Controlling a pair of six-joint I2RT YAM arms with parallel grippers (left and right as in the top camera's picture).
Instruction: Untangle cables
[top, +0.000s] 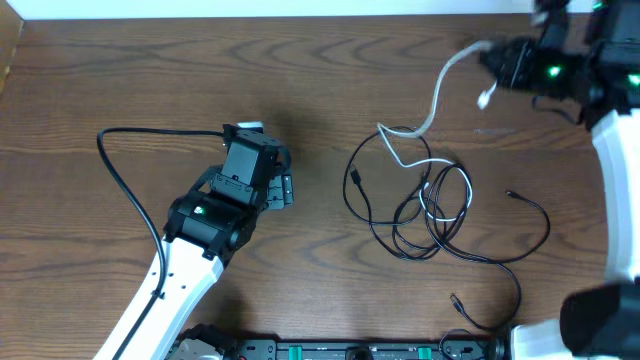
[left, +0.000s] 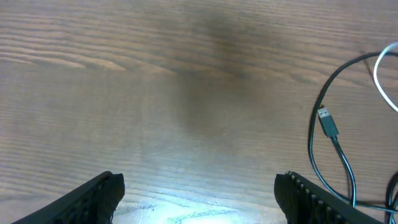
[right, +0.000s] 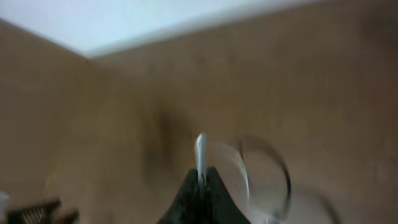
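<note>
Thin white cable (top: 437, 95): your right gripper (right: 200, 179) pinches it at 1 o'clock, to draw it clear of thin black cords (top: 440, 220); left gripper (top: 283, 190) gapes empty.

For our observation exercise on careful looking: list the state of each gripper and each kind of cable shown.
white cable, one end lifted, rest lying among the black loops
black cables, lying tangled in overlapping loops
left gripper, open and empty
right gripper, shut on the white cable

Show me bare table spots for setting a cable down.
Free: brown wooden table top-left, beyond the left tool, and the strip between that tool and the tangled thin black cords. Crowded: right side, with those and the thin white cord.
</note>
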